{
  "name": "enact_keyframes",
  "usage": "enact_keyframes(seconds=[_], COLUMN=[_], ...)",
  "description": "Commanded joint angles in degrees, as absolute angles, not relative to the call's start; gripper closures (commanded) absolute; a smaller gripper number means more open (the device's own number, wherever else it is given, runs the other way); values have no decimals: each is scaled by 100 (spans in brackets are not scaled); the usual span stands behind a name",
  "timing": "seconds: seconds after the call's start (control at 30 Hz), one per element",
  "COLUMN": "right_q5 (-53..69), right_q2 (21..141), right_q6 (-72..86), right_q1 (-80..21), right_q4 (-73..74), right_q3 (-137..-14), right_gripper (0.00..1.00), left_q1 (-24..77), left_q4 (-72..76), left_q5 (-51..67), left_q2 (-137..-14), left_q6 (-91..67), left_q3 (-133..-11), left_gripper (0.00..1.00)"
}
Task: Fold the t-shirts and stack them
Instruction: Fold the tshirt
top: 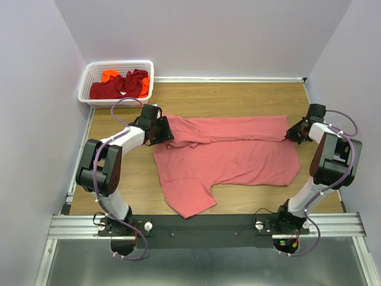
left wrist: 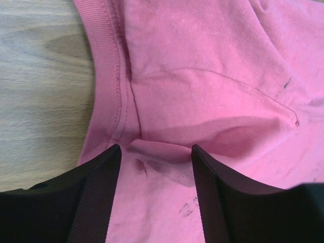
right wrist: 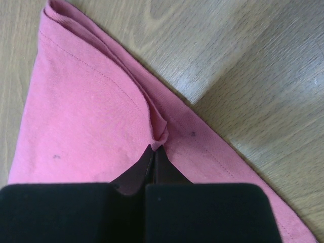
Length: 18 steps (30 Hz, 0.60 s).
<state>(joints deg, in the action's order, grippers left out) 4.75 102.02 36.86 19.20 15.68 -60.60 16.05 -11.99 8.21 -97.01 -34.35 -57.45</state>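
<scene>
The large salmon-pink t-shirt (top: 232, 158) lies spread across the wooden table, its far edge doubled over in a band. My left gripper (top: 166, 132) is open at the shirt's far left corner, by the collar. In the left wrist view its jaws stand wide apart (left wrist: 156, 152) with pink cloth (left wrist: 212, 50) lying between them. My right gripper (top: 290, 136) is at the far right corner. In the right wrist view it is shut (right wrist: 156, 148) on a pinched fold of the shirt's hem (right wrist: 86, 111). A dark red t-shirt (top: 119, 86) and a bright orange t-shirt (top: 109, 75) lie crumpled in the basket.
The white plastic lattice basket (top: 89, 74) stands at the far left corner against the wall. Lilac walls close in the table on the left, back and right. Bare wood (top: 238, 98) shows behind the shirt.
</scene>
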Motion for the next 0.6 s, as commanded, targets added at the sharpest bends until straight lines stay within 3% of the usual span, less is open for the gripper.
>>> enact_keyframes(seconds=[0.0,0.17,0.4,0.57], right_q5=[545,536,545,562], right_q2=[10187,10160,10134,10107], right_q6=[3604,3577,3533,3507], right_q1=[1942,1942,1942,1942], right_q4=[1494,1494,1494,1494], right_q3=[-6126,-6117,-6144,-6187], right_gripper=[99,99,99,99], left_q1=[1731,1758,1758,1758], left_q4=[-1090,-1046,-1028,-1002], left_q5=[958,888,756,729], left_q2=[-9870,-9923,-9844,-9782], left_q6=[-3472,-3507,-3489,-3437], left_q3=[-5871,-5775,-5792,-5801], left_gripper=[36,44,80,100])
